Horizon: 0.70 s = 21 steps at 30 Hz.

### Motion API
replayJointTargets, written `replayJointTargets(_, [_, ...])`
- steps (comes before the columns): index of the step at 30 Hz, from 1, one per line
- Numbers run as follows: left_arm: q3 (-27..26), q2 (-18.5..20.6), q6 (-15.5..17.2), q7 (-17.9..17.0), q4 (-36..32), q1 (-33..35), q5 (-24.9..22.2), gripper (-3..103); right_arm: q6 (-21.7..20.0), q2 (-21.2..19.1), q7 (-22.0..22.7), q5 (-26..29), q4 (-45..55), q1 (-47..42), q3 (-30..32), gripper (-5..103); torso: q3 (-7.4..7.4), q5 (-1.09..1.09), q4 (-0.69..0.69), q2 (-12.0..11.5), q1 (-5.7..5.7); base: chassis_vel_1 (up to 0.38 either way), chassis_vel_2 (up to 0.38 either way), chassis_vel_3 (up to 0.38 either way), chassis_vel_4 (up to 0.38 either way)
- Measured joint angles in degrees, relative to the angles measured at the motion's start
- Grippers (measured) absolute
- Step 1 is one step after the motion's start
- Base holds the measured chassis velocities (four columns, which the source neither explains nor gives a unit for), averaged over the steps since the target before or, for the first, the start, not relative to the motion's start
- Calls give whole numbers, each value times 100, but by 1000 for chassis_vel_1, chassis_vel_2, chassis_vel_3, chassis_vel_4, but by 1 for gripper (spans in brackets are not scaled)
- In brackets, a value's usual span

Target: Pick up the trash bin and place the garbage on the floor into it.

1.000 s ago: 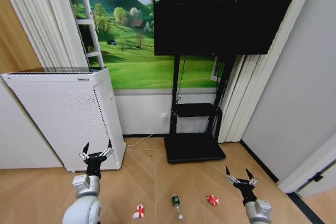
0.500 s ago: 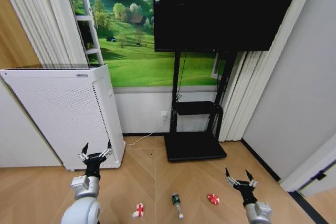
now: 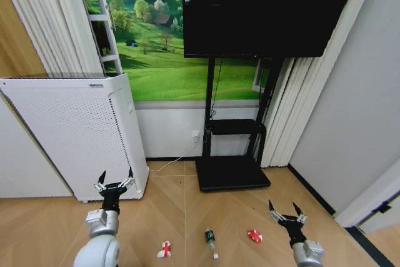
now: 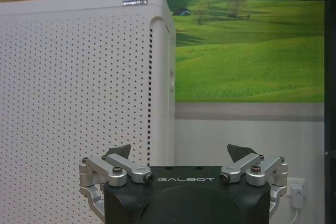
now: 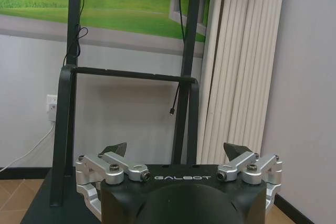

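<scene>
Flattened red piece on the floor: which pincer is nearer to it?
Right. The right pincer hangs open just beside the flattened red piece, toward the robot's right. The left pincer, also open, is far across by the white perforated appliance.

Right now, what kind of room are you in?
Probably a staged living room or demo room: a large dark screen on a black floor stand, a tall white perforated appliance by the wall, a green landscape mural, and wood flooring with three litter items scattered ahead.
</scene>
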Motion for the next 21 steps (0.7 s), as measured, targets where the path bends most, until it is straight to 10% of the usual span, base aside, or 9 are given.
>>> replayJointTargets(21, [49,-12,66,-116,394,-34,48,100,20,56,0,-46,45,-33,13,100,-332,0,0,-518,-187,0,0,0,0])
